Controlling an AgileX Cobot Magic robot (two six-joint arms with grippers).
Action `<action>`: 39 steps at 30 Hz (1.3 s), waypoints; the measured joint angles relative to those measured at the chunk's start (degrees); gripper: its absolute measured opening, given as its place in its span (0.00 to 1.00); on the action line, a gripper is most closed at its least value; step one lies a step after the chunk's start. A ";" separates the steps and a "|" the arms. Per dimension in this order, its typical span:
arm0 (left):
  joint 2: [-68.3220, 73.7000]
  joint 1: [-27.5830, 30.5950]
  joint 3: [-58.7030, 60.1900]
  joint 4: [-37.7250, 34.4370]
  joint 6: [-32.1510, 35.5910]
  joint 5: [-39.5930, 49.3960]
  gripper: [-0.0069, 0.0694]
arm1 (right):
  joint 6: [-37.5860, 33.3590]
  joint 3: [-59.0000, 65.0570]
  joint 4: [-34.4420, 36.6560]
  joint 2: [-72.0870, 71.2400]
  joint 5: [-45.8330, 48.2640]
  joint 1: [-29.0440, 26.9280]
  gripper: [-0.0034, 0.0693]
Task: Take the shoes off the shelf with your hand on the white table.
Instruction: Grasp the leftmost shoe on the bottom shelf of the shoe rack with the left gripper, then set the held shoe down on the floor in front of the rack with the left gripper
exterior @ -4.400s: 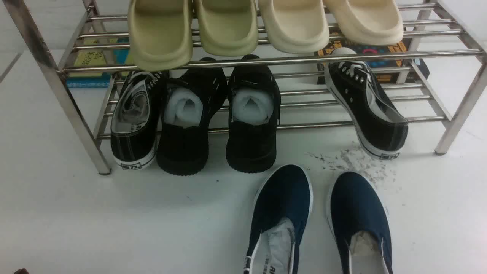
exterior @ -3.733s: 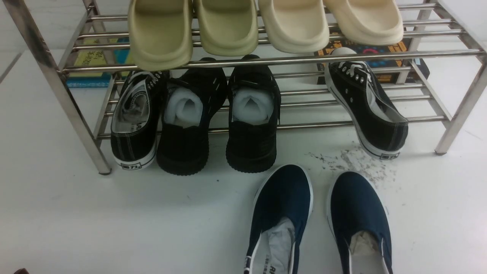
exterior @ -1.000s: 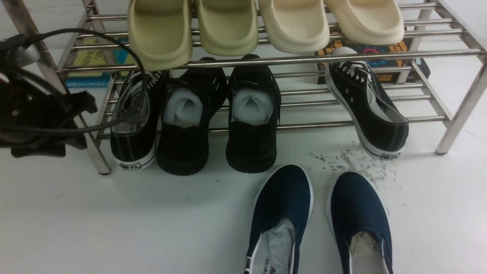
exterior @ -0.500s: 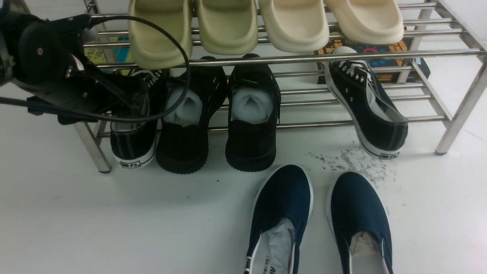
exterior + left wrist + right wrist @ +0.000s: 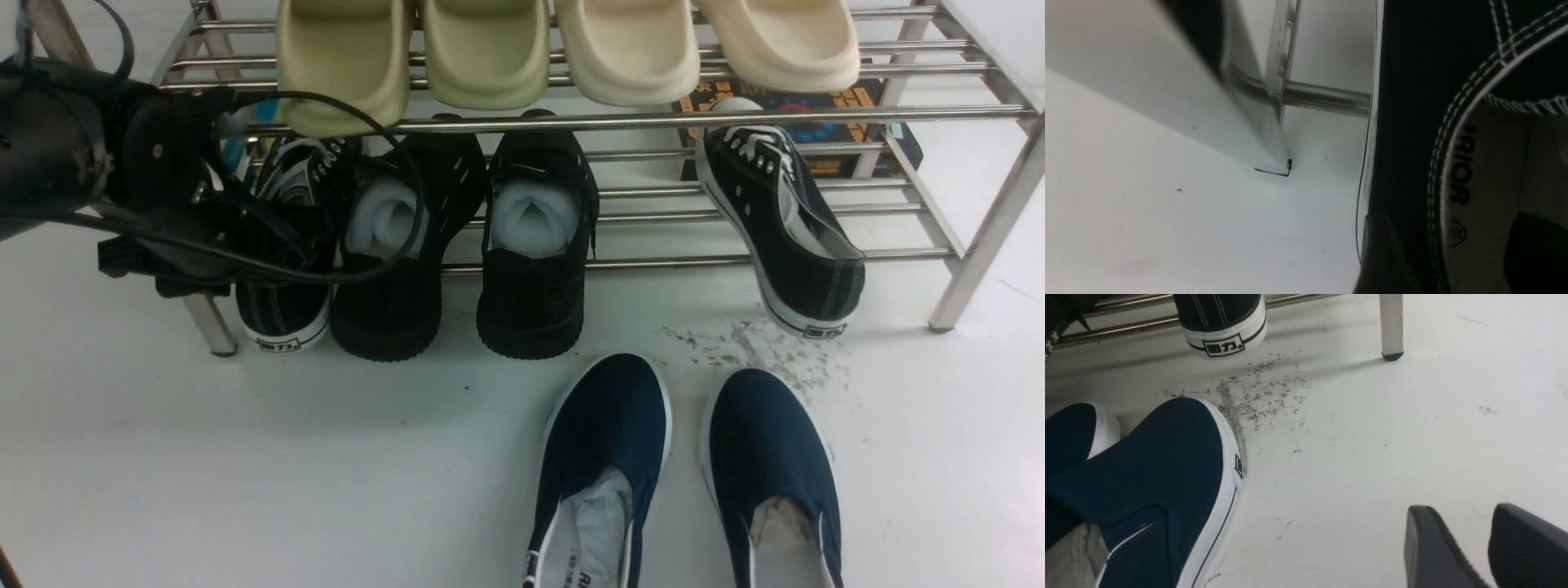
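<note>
Now, the front view. The steel shelf [image 5: 637,122] stands on the white table [image 5: 245,474]. The black canvas pair is split along the lower tier. The left sneaker [image 5: 286,314] is at the left end, close beside the black knit shoes [image 5: 392,278]. The right sneaker [image 5: 788,237] sits alone at the right end. Both heels poke out over the near rail. The left gripper [image 5: 282,241] reaches in from the left over the left sneaker's opening, its fingertips hidden by its own body and cable. Navy slip-ons [image 5: 608,441] lie on the table, near side of the shelf.

Left wrist view. The fingers are spread, not clamped. One finger [image 5: 1382,253] is outside the sneaker's side wall and the other [image 5: 1535,253] is inside, over the printed insole, so the wall sits between them. A shelf leg is close by.

Right wrist view. The right gripper [image 5: 1461,512] is low over bare table, right of the slip-ons, jaws apart with nothing in them. The right sneaker's heel shows farther off, by the scuff specks [image 5: 1257,392].

Reading: the step in hand looks like the grasp on the first sneaker. The next move likely calls for pinching that side wall and lifting the heel clear of the near rail. Then draw it nearward without bumping the knit shoe, and set it on open table. The right sneaker is yet to be taken.
</note>
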 joint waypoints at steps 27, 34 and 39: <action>-8.12 0.00 0.14 -0.03 -5.28 9.61 0.11 | 0.00 0.00 0.00 0.00 0.00 0.00 0.37; -18.10 0.00 0.14 1.59 -5.94 20.03 0.11 | 0.00 0.00 0.00 0.00 0.00 0.00 0.37; -25.09 0.00 0.17 3.74 -6.03 29.75 0.11 | 0.00 0.00 0.00 0.00 0.00 0.00 0.37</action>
